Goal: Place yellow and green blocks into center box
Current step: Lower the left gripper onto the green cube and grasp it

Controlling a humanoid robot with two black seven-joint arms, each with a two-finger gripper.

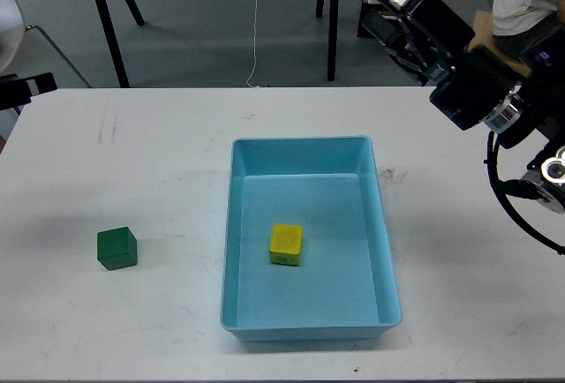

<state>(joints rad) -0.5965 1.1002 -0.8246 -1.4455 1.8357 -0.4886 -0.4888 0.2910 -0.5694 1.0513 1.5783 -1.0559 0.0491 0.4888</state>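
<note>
Yellow block (285, 244) inside the blue tray (386, 251), green block (116, 248) on the white table (132, 153), right gripper (387, 8) up high, fingers hard to tell

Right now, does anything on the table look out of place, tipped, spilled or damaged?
Nothing looks damaged or spilled. The yellow block sits flat inside the light blue tray. The green block rests upright on the white table, left of the tray and apart from it, not yet placed. The table shows faint scuff marks.
</note>
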